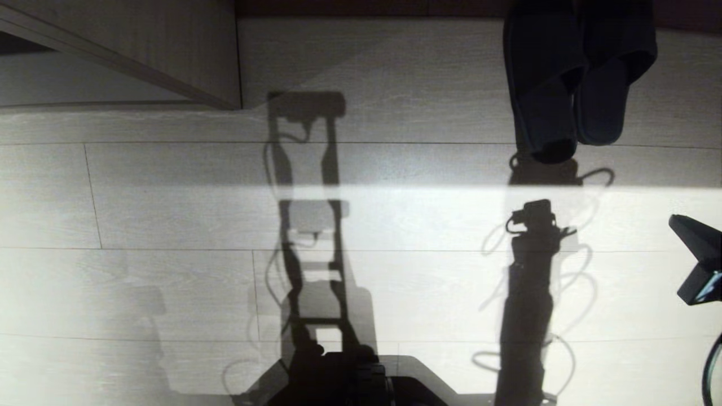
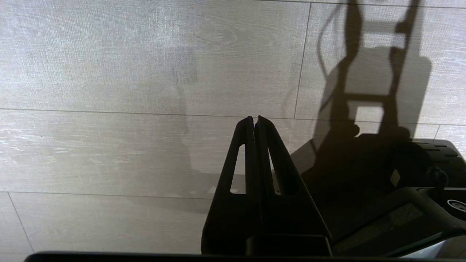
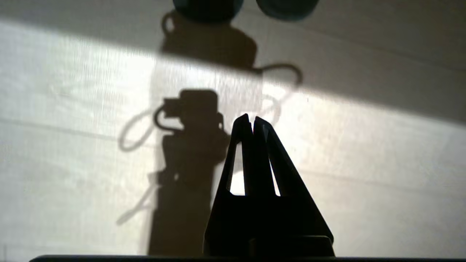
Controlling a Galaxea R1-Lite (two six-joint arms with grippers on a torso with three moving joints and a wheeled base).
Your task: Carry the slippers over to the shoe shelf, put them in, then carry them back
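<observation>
The two dark slippers (image 1: 575, 84) lie side by side at the far right, toes toward the dark back (image 1: 366, 7) of the shoe shelf (image 1: 395, 62), heels toward me. Their rounded heels (image 3: 207, 5) just show at the edge of the right wrist view. My right gripper (image 3: 252, 118) hangs above the sunlit floor a short way back from the heels, shut with nothing in it. A black part of that arm (image 1: 699, 259) shows at the right edge of the head view. My left gripper (image 2: 255, 118) is shut and empty over the floor by my base.
The shelf's slanted pale wood panel (image 1: 141, 51) stands at the far left. Pale plank floor (image 1: 169, 225) fills the near ground, crossed by a bright sun band and my arms' shadows. My dark base (image 2: 400, 174) sits next to the left gripper.
</observation>
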